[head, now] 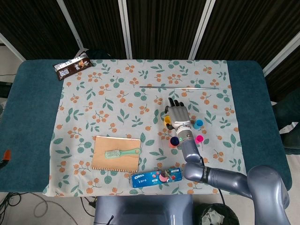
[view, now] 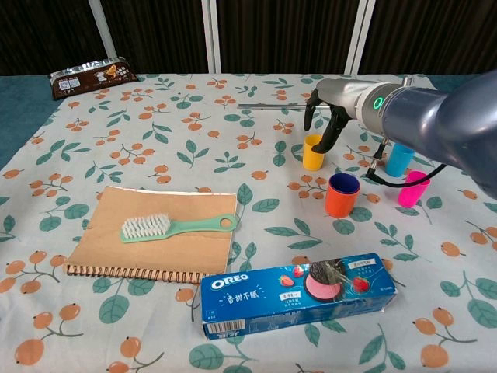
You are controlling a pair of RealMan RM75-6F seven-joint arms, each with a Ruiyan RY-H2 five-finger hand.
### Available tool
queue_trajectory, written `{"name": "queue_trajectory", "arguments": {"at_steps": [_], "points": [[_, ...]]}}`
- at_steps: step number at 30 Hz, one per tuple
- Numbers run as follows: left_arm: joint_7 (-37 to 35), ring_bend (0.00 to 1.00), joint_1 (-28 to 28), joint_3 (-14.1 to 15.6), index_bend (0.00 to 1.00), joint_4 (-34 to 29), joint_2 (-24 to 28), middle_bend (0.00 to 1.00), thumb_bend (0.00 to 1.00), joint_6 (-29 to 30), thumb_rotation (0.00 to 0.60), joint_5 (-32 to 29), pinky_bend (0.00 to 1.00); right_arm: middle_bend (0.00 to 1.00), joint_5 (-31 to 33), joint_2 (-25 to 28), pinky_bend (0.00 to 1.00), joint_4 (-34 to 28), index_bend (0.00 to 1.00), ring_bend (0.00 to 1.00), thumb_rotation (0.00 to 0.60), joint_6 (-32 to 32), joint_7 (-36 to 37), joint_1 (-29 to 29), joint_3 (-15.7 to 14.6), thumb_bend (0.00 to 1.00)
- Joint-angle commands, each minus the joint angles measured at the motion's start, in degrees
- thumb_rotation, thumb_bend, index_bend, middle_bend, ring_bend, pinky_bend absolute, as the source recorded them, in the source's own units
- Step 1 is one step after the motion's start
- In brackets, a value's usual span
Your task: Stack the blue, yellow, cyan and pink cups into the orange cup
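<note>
The fingers (view: pixel 313 107) of the right hand (view: pixel 324 115) curl down, spread, around the rim of the yellow cup (view: pixel 313 153); contact looks likely, though the chest view leaves it unsure. The orange cup (view: pixel 341 196), with the blue cup (view: pixel 342 183) nested inside, stands at the yellow cup's 4 o'clock. The cyan cup (view: pixel 400 159) and pink cup (view: pixel 412 188) sit at 3 o'clock on the tabletop (view: pixel 233 116).

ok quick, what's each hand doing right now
Left hand: not in either view.
Right hand: open, fingers apart over the yellow cup, holding nothing that shows.
</note>
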Motion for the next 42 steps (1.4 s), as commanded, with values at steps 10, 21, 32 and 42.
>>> {"name": "queue_trajectory", "arguments": {"at_steps": [10, 21, 32, 42], "points": [[0.21, 0.0, -0.01, -0.08, 0.13, -0.2, 0.04, 0.03, 0.33, -0.1, 0.6, -0.31, 0.04, 0.0, 0.13, -0.46, 0.15, 1.02, 0.41, 0.09, 0.6, -0.85, -0.06, -0.48, 0.03, 0.37], [0.33, 0.0, -0.04, -0.14, 0.13, -0.36, 0.07, 0.03, 0.33, -0.13, 0.6, -0.42, 0.05, 0.0, 0.24, -0.59, 0.15, 1.65, 0.45, 0.09, 0.6, -1.43, -0.36, -0.69, 0.26, 0.37], [0.27, 0.0, -0.05, -0.19, 0.13, -0.5, 0.16, 0.03, 0.33, -0.21, 0.6, -0.56, 0.07, 0.0, -1.11, 0.32, 0.15, -0.02, 0.48, 0.1, 0.6, -1.05, 0.43, -0.99, 1.09, 0.36], [0.57, 0.0, -0.04, 0.0, 0.13, -0.52, 0.07, 0.03, 0.33, 0.07, 0.6, 0.0, 0.07, 0.0, -6.39, 11.84, 0.15, -18.11, 0.48, 0.1, 0.6, 4.56, -0.26, -4.52, 0.6, 0.37]]}}
